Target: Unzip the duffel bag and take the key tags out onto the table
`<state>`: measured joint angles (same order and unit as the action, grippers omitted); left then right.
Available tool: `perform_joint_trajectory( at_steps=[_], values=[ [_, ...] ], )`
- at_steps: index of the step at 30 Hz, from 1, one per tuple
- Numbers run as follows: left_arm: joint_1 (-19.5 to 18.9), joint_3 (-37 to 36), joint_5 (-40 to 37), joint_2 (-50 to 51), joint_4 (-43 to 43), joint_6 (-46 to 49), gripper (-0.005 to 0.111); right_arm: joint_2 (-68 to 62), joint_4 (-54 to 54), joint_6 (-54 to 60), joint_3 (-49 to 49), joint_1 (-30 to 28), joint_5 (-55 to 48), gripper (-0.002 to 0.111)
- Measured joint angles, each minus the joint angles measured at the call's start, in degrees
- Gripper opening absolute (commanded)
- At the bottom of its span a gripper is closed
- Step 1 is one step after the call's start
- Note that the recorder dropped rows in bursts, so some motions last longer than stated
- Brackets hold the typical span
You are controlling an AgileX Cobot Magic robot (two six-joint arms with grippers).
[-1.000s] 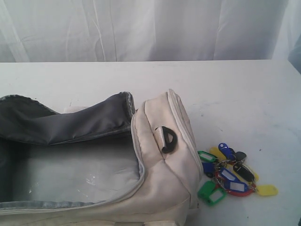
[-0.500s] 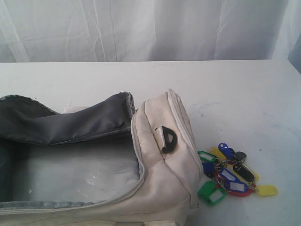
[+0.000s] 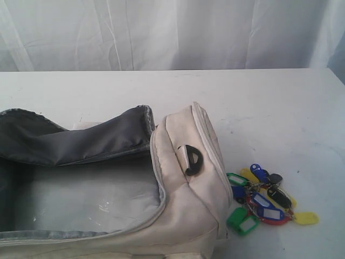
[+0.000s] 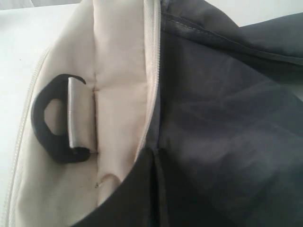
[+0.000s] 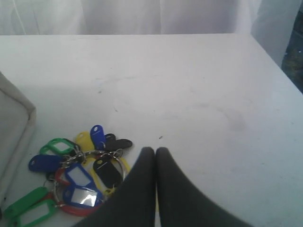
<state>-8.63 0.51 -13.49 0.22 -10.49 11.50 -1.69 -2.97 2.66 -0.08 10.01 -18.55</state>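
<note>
The cream duffel bag [image 3: 186, 208] lies unzipped at the left of the table [image 3: 259, 102], and its dark grey lining [image 3: 81, 141] shows. Just right of the bag's end, the key tags [image 3: 263, 202] lie in a coloured bunch on the table. Neither gripper shows in the exterior view. In the left wrist view my left gripper [image 4: 154, 152] is shut, dark against the lining [image 4: 227, 118], beside the bag's end and its black D-ring [image 4: 47, 137]. My right gripper [image 5: 155, 151] is shut and holds nothing. It hovers well above the table, back from the key tags [image 5: 78, 175].
A white curtain [image 3: 172, 32] hangs behind the table's far edge. The bag's corner [image 5: 14, 123] stands close to the tags. Bare tabletop [image 5: 199, 85] stretches beyond the right gripper to the table's far edge.
</note>
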Motion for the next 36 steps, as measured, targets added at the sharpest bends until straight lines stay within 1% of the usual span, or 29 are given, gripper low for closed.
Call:
perform_joint_trajectory(
  at_steps=[3, 8, 29, 36],
  values=[
    [0.00, 0.00, 0.00, 0.00, 0.00, 0.00, 0.000, 0.06, 0.00, 0.00, 0.00, -2.17, 0.00, 0.000],
    [0.00, 0.00, 0.00, 0.00, 0.00, 0.00, 0.000, 1.19, 0.09, 0.00, 0.00, -4.16, -0.58, 0.000],
    [0.00, 0.00, 0.00, 0.00, 0.00, 0.00, 0.000, 1.30, 0.09, -0.10, 0.00, -4.29, -1.16, 0.000],
    [0.00, 0.00, 0.00, 0.00, 0.00, 0.00, 0.000, 1.30, 0.09, -0.10, 0.00, -5.50, -1.16, 0.000]
  ],
)
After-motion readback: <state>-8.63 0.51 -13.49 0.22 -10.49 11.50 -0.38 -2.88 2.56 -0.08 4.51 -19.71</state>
